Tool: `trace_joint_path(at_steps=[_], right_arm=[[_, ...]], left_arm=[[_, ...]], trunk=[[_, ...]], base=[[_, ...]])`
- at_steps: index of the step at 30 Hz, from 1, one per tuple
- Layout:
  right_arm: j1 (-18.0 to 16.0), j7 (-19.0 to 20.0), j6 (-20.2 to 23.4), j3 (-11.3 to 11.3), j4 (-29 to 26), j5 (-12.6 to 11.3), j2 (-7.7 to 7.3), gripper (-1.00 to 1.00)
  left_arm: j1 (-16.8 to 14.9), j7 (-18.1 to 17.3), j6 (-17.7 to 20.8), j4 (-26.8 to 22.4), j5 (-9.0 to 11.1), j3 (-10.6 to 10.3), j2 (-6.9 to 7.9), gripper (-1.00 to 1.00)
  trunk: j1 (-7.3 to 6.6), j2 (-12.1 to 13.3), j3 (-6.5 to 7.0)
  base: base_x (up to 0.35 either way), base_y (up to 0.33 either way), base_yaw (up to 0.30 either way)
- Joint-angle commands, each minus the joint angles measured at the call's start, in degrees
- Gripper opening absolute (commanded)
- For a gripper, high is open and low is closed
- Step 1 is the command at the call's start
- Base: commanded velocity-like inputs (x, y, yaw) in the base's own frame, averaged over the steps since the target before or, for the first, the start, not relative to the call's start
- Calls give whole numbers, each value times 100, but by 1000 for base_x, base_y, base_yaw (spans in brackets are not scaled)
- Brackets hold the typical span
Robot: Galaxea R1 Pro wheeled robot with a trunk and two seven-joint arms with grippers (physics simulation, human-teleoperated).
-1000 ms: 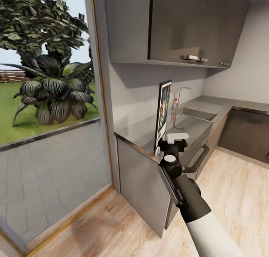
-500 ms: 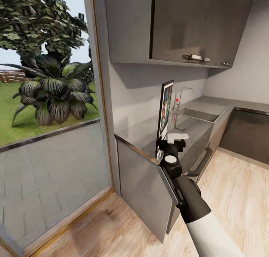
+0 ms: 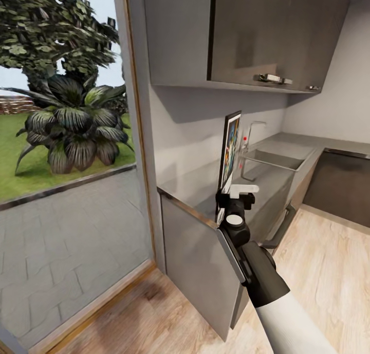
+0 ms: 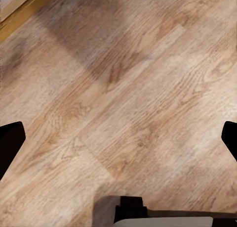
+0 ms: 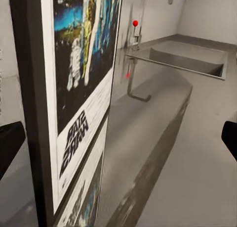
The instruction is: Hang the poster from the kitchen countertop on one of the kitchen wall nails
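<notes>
Poster (image 3: 229, 151) stands upright on the counter (image 3: 195, 187), on its lower edge, just in front of the right tool (image 3: 232, 197) and between it and the sink (image 3: 275, 157). In the right wrist view the poster (image 5: 74, 98) sits close, its black frame edge nearest one dark fingertip (image 5: 10, 140); the other fingertip (image 5: 229, 138) is far to the other side. So I read the right tool as wide open, holding nothing yet.

Judgement: a thin, stiff, light panel, smooth-faced and likely slippery, easy to tip when nudged. I would pinch it across the frame edge near the lower end, faces between the pads.

Sink: basin looks empty as far as I can see; faucet (image 5: 140, 19) beside it, past the poster.

Left tool (image 4: 118, 138) hangs over wood floor (image 4: 123, 88), fingertips well apart, nothing between them.
</notes>
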Motion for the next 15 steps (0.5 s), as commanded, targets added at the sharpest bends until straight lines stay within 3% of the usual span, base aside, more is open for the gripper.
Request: trace_joint_path(at_steps=[1,6,15], right_arm=[[-6,-41,30,12,-3,-28,-1,100],[-6,-42,30,12,-2,-29,-1,100],[-6,-41,30,12,-2,-33,-1,100]], left_arm=[[3,-3,-2,-9,0,4,-2,100],[2,-3,-2,-10,0,5,-1,100],[4,-3,-2,-10,0,8,0,100]], trunk=[[0,-3,-5],[0,-3,-5],[0,-3,-5]], base=[[3,108,0],[1,114,0],[14,18,0]])
